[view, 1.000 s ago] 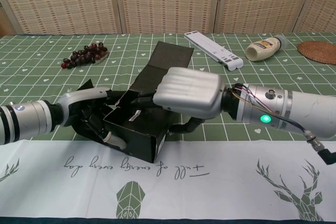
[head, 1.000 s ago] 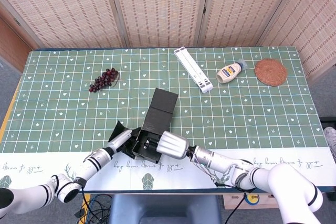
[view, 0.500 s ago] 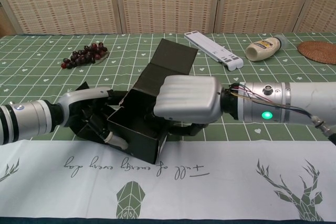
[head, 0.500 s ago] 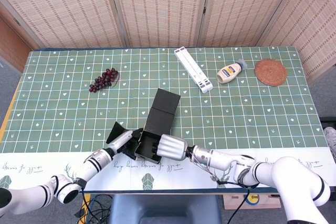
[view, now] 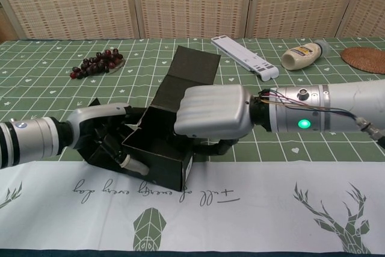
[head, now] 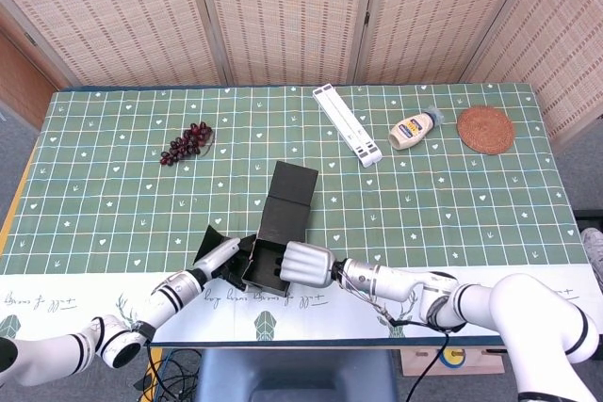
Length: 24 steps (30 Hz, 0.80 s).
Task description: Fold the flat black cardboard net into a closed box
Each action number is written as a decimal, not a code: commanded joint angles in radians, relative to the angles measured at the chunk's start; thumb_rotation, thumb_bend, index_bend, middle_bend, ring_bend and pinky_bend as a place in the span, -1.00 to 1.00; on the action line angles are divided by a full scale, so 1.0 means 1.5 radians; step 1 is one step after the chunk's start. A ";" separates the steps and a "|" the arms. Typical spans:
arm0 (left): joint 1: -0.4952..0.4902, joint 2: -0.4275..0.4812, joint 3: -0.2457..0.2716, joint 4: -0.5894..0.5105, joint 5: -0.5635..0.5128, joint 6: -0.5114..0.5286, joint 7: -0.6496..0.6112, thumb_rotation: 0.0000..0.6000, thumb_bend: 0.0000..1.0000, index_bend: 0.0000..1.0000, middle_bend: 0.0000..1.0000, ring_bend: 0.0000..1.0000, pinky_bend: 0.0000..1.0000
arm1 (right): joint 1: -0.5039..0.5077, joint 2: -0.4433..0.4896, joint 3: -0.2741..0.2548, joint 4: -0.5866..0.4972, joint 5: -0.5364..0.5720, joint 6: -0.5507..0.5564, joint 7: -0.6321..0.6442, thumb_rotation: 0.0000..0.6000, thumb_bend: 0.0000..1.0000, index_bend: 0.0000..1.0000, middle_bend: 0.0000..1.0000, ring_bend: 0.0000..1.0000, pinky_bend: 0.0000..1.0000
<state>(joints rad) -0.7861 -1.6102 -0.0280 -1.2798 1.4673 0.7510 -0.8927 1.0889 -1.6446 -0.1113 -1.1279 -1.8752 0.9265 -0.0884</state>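
Half-formed black cardboard box sits near the front edge of the surface, about mid-width, straddling the white deer-print runner and the green check cloth. Walls are up, top open, lid panel hinged off the far wall and leaning back, not yet closed.

Left hand is at the box's left wall, fingers curled round the near-left corner with a side flap sticking out behind it. Looks like a brace to keep the wall square; the grip is partly hidden, but it reads as holding the box.

Right hand sits over the right wall, back of hand to both cameras. Fingers point down into or against the box and are hidden, so how far they are closed, and on what, cannot be told. Likely pressing the right wall or an inner flap in.

Judgement: the task is mid-way, with the lid left to fold forward and tuck. Risk is the walls springing open if either hand lets go.

Further back, well apart from the work: bunch of dark red grapes far-left, long white plastic stand at centre-far, squeeze bottle of pale sauce lying on its side, round woven brown coaster at the far-right corner.
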 commanded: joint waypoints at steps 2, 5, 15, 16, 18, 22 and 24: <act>0.000 0.000 0.000 -0.001 -0.002 -0.002 0.002 1.00 -0.82 -0.65 -0.64 0.21 0.84 | 0.004 0.003 -0.002 -0.002 -0.001 -0.006 0.000 1.00 0.55 0.62 0.49 0.59 0.89; 0.002 -0.002 -0.002 -0.001 -0.007 -0.003 0.007 1.00 -0.82 -0.66 -0.64 0.22 0.84 | 0.003 0.007 -0.004 -0.001 -0.002 -0.004 -0.005 1.00 0.48 0.62 0.44 0.59 0.89; 0.011 -0.002 -0.017 -0.017 -0.045 -0.007 0.053 1.00 -0.82 -0.72 -0.64 0.21 0.84 | -0.024 0.020 0.005 -0.024 0.019 0.006 -0.054 1.00 0.05 -0.86 -0.74 0.47 0.91; 0.012 -0.002 -0.019 -0.020 -0.047 -0.006 0.059 1.00 -0.82 -0.75 -0.64 0.21 0.84 | -0.026 0.022 0.007 -0.026 0.021 0.008 -0.058 1.00 0.04 -0.94 -0.80 0.46 0.91; 0.015 0.000 -0.021 -0.026 -0.052 -0.002 0.072 1.00 -0.82 -0.82 -0.68 0.17 0.84 | -0.031 0.025 0.010 -0.033 0.026 0.011 -0.065 1.00 0.03 -1.00 -0.86 0.43 0.91; 0.022 0.010 -0.026 -0.040 -0.058 0.010 0.105 1.00 -0.82 -0.98 -0.88 0.12 0.84 | -0.045 0.036 0.018 -0.050 0.038 0.026 -0.068 1.00 0.02 -1.00 -0.92 0.40 0.91; 0.026 0.017 -0.026 -0.049 -0.059 0.017 0.126 1.00 -0.82 -1.00 -0.94 0.11 0.83 | -0.054 0.044 0.023 -0.063 0.047 0.035 -0.066 1.00 0.03 -1.00 -0.93 0.40 0.91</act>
<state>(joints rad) -0.7534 -1.5945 -0.0648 -1.3412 1.3824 0.7658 -0.7259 1.0164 -1.5867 -0.0825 -1.2100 -1.8143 0.9727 -0.1893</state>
